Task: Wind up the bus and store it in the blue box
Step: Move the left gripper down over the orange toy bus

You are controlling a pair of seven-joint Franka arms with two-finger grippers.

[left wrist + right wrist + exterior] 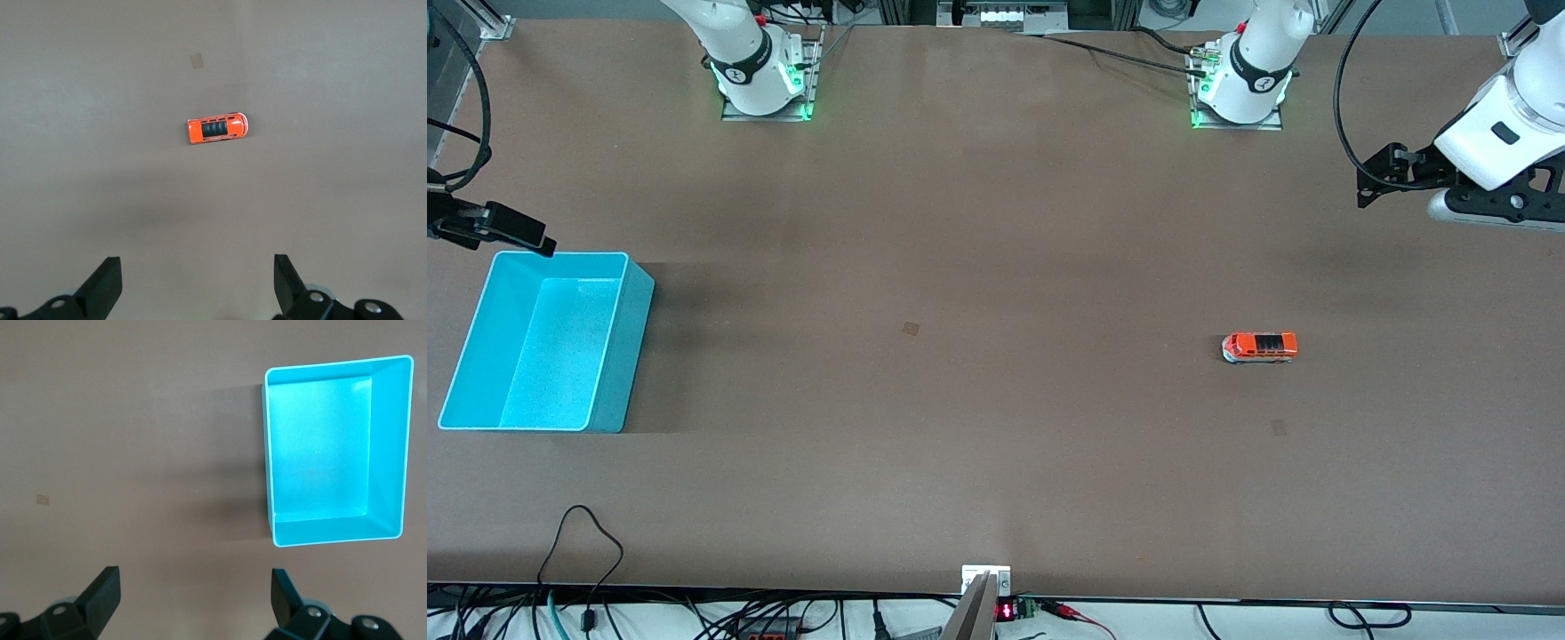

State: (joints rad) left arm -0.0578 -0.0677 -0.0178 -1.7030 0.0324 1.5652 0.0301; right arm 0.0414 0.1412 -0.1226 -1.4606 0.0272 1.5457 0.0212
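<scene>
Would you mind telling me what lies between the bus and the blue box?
Only bare table with one small mark separates the bus and the blue box, per the front view.

Robotics lab: bench-mounted arms [751,53], cabling [587,569]

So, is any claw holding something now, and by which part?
Nothing is held. Left claw and right claw are open; the bus lies untouched on the table.

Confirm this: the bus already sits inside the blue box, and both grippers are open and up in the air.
Wrong on one point: the bus stands on the bare table toward the left arm's end, apart from the empty blue box, as the front view shows. Left gripper and right gripper are indeed open, aloft.
</scene>
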